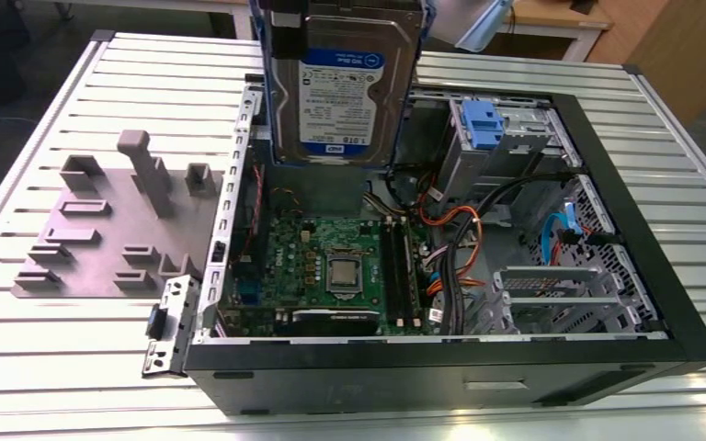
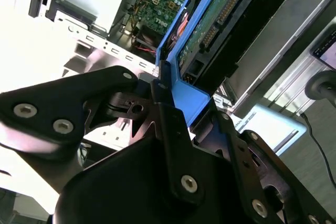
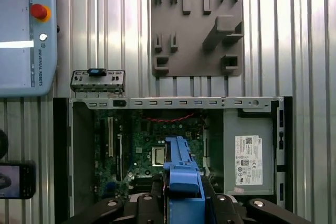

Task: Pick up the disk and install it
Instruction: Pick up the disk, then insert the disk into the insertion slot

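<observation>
**Disk gripped by its carrier, hanging above the open case**

We take the computer case as our landmark. It lies on its side on the slatted table with the panel off, and we judge this is to leave its inside reachable from above.

The gripper is closed on the disk. In the second wrist view its black fingers pinch the end of the blue carrier from both sides. The drive body reaches away from the gripper toward the case.

We think this end grip is chosen to keep the drive's body and connector edge free of the tool.

The disk stands on edge above the case and touches nothing in it. In the first wrist view its carrier sits over the motherboard, beside the power supply.

Inside the case, the drive cage with its blue latch lies apart from the disk. Outside the case, a grey fixture plate rests just beside its wall.
</observation>
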`<state>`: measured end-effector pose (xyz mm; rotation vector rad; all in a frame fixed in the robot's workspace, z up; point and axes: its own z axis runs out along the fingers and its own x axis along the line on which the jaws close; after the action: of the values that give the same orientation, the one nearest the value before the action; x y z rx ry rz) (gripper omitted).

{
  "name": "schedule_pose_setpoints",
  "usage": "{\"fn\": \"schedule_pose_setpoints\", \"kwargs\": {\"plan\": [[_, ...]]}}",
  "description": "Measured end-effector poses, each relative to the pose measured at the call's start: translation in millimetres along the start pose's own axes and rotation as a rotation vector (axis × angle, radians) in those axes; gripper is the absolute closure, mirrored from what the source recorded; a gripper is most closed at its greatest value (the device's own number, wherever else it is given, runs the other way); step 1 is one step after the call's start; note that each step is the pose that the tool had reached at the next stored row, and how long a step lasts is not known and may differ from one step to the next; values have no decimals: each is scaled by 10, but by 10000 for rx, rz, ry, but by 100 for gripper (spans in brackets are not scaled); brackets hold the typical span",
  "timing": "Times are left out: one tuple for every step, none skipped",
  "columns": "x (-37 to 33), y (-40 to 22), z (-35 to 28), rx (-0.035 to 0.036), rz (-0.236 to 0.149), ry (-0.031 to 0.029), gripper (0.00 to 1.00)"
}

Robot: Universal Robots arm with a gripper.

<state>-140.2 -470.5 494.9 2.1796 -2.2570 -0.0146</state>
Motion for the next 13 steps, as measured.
{"fn": "schedule_pose_setpoints", "kwargs": {"plan": [[13,-2,1,1,0,1,63],[23,-6,3,0,0,3,63],[31,-12,3,1,-1,7,63],[36,-18,5,2,-1,12,63],[40,-26,6,1,-1,18,63],[41,-37,6,1,-1,27,63],[42,-54,6,1,0,36,63],[42,-73,8,2,-1,41,63],[42,-90,9,2,0,48,63],[41,-107,10,2,-1,53,63],[41,-120,11,3,0,56,63],[41,-125,11,3,0,59,63],[42,-126,11,3,1,59,63]]}}
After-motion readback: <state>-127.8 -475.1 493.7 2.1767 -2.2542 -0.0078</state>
